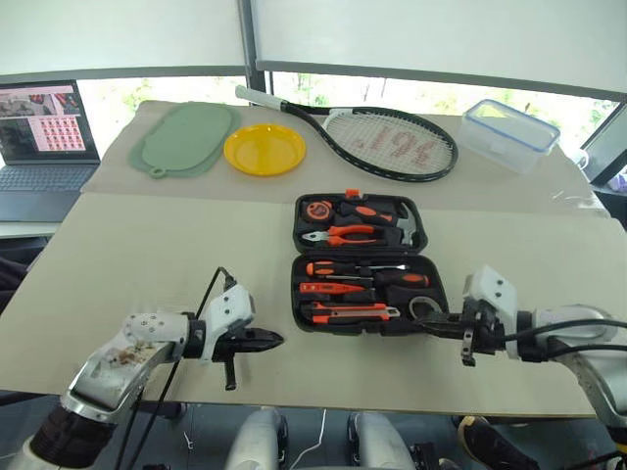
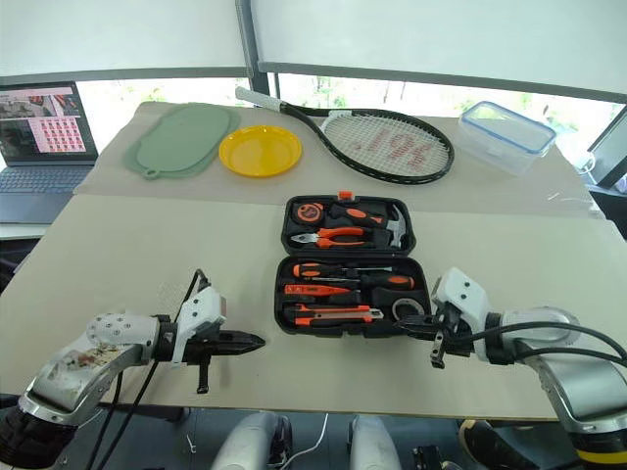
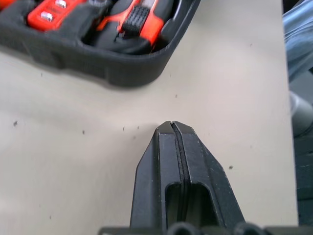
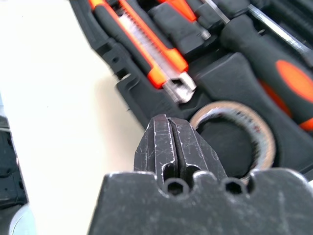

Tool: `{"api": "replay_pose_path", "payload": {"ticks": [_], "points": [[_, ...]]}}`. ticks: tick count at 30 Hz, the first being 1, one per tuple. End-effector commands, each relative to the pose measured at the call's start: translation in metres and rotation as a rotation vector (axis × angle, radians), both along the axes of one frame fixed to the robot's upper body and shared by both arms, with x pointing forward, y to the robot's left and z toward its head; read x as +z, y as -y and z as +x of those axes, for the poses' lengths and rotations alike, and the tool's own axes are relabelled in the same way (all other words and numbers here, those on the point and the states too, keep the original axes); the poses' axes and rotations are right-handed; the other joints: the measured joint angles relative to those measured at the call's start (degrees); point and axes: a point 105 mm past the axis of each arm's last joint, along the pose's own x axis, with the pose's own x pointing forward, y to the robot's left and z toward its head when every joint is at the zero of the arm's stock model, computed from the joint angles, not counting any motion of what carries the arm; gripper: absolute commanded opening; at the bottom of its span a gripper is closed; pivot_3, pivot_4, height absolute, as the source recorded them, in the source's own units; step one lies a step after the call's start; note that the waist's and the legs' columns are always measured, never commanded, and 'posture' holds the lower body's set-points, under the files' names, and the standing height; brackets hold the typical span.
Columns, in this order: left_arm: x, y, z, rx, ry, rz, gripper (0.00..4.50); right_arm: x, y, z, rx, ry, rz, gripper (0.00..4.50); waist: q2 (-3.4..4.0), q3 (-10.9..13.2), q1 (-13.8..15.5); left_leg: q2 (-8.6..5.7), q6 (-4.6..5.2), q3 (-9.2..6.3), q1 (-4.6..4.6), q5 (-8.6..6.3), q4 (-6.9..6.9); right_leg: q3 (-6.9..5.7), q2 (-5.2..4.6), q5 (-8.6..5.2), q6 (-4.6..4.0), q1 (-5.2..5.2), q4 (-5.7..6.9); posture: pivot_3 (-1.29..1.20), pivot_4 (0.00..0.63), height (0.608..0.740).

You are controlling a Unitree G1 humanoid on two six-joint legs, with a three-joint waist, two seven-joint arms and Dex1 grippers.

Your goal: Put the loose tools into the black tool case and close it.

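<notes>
The black tool case (image 1: pixel 297 294) lies open in the middle of the table, its lid half flat on the far side. In the near half lie two orange-and-black screwdrivers (image 1: pixel 338 267), a slim orange tester (image 1: pixel 333 288), the utility knife (image 1: pixel 348 312) and a round beige tape roll (image 1: pixel 423 308). My left gripper (image 1: pixel 277 340) is shut and empty, just off the case's near left corner (image 3: pixel 122 73). My right gripper (image 1: pixel 432 324) is also shut and empty, and points at the near right corner beside the tape roll (image 4: pixel 230 132) and the knife's tip (image 4: pixel 178 88).
Pliers (image 1: pixel 338 235) and a hammer (image 1: pixel 407 225) sit in the lid half. Behind the case lie a tennis racket (image 1: pixel 392 144), a yellow plate (image 1: pixel 265 149), a green mat (image 1: pixel 184 138) and a clear blue-rimmed container (image 1: pixel 509 134). A laptop (image 1: pixel 44 132) stands far left.
</notes>
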Motion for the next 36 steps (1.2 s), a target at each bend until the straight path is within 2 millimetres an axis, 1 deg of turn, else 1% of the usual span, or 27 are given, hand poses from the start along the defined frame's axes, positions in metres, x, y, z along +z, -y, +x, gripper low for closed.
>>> {"api": "replay_pose_path", "payload": {"ticks": [1, 3, 5, 6, 8, 11, 12, 16, 18, 20, 22, 26, 32, 36], "points": [[0.023, -0.015, 0.022, 0.081, 0.108, 0.007, 0.04, 0.037, 0.025, 0.029, -0.156, 0.140, 0.044, 0.00, 0.01, 0.0, 0.0, 0.00, -0.01, 0.00, 0.01, 0.01, 0.02, 0.00, 0.01, 0.01, -0.01, 0.00, 0.00, 0.00, 0.150, 0.738], [0.027, -0.020, 0.029, 0.109, 0.128, 0.009, 0.04, 0.040, 0.036, 0.037, -0.204, 0.155, 0.039, 0.00, 0.00, 0.0, 0.0, -0.01, 0.00, 0.01, 0.01, 0.05, 0.02, 0.01, 0.02, 0.01, -0.02, -0.01, 0.01, 0.00, 0.150, 0.738], [0.032, -0.024, 0.040, 0.134, 0.154, 0.009, 0.04, 0.036, 0.049, 0.043, -0.245, 0.150, 0.009, 0.00, 0.00, 0.0, 0.2, -0.02, 0.00, -0.02, 0.02, 0.05, -0.01, -0.02, 0.03, 0.01, -0.02, 0.02, 0.00, 0.00, 0.150, 0.738], [0.034, -0.024, 0.049, 0.158, 0.172, 0.003, 0.04, 0.030, 0.058, 0.048, -0.273, 0.146, -0.022, 0.00, 0.00, 0.0, 0.3, -0.05, 0.00, -0.02, 0.00, 0.05, -0.01, -0.06, 0.03, 0.01, -0.02, 0.02, -0.01, 0.00, 0.150, 0.738], [0.037, -0.021, 0.060, 0.190, 0.187, -0.018, 0.04, 0.021, 0.068, 0.053, -0.306, 0.133, -0.068, 0.00, 0.00, 0.0, 0.3, -0.10, 0.01, 0.00, -0.01, 0.05, -0.02, -0.06, 0.01, 0.01, -0.01, 0.03, -0.02, 0.00, 0.150, 0.738], [0.040, -0.013, 0.069, 0.197, 0.189, -0.050, 0.04, 0.010, 0.073, 0.057, -0.318, 0.116, -0.100, 0.00, 0.00, 0.0, 0.1, -0.17, 0.02, 0.04, -0.06, 0.05, 0.00, -0.05, 0.01, 0.03, 0.01, -0.01, -0.03, 0.00, 0.150, 0.738], [0.039, -0.011, 0.070, 0.193, 0.184, -0.055, 0.04, 0.008, 0.072, 0.058, -0.315, 0.116, -0.102, 0.00, 0.01, 0.0, 0.0, -0.16, 0.02, 0.03, -0.06, 0.05, -0.01, -0.03, 0.02, 0.03, 0.01, 0.00, -0.03, 0.00, 0.150, 0.738], [0.034, 0.010, 0.073, 0.134, 0.156, -0.073, 0.04, 0.000, 0.055, 0.066, -0.273, 0.117, -0.091, 0.00, 0.01, 0.0, -0.4, -0.12, 0.00, 0.03, -0.02, 0.06, -0.02, -0.01, 0.09, 0.03, 0.00, -0.01, 0.01, 0.00, 0.150, 0.738], [0.030, 0.016, 0.068, 0.097, 0.147, -0.072, 0.04, 0.004, 0.040, 0.072, -0.236, 0.127, -0.062, 0.00, 0.01, 0.0, -0.5, -0.13, -0.01, 0.03, -0.02, 0.07, -0.03, 0.01, 0.10, 0.04, -0.01, -0.01, 0.04, 0.00, 0.150, 0.738], [0.029, 0.020, 0.062, 0.067, 0.129, -0.073, 0.04, 0.006, 0.031, 0.073, -0.201, 0.128, -0.049, 0.00, 0.01, 0.0, -0.5, -0.13, -0.01, 0.02, -0.02, 0.07, -0.03, 0.01, 0.09, 0.04, -0.01, -0.02, 0.04, 0.00, 0.150, 0.738], [0.029, 0.022, 0.056, 0.037, 0.119, -0.076, 0.04, 0.008, 0.025, 0.069, -0.159, 0.121, -0.044, 0.00, 0.01, 0.0, -0.5, -0.13, -0.01, 0.03, -0.04, 0.07, -0.02, 0.01, 0.07, 0.04, -0.01, -0.04, 0.03, 0.00, 0.150, 0.738], [0.029, 0.023, 0.043, 0.001, 0.084, -0.090, 0.04, 0.012, 0.013, 0.050, -0.047, 0.096, -0.014, 0.00, 0.02, 0.0, -0.6, -0.07, -0.01, 0.04, -0.05, 0.06, -0.10, 0.02, 0.07, 0.03, -0.01, -0.09, 0.02, 0.00, 0.150, 0.738], [0.020, 0.018, 0.020, -0.046, 0.020, -0.075, 0.04, 0.006, 0.006, 0.017, 0.051, 0.049, -0.031, 0.00, 0.02, 0.0, -0.5, -0.03, -0.01, 0.04, -0.05, 0.06, -0.21, 0.01, 0.03, 0.02, -0.02, -0.10, -0.03, 0.00, 0.150, 0.738], [0.019, 0.017, 0.007, -0.053, -0.013, -0.088, 0.04, 0.003, 0.003, 0.000, 0.075, 0.026, -0.030, 0.00, 0.02, 0.0, -0.4, -0.01, -0.01, 0.03, -0.03, 0.06, -0.21, 0.01, 0.02, 0.01, -0.02, -0.08, -0.04, 0.00, 0.150, 0.738]]}}
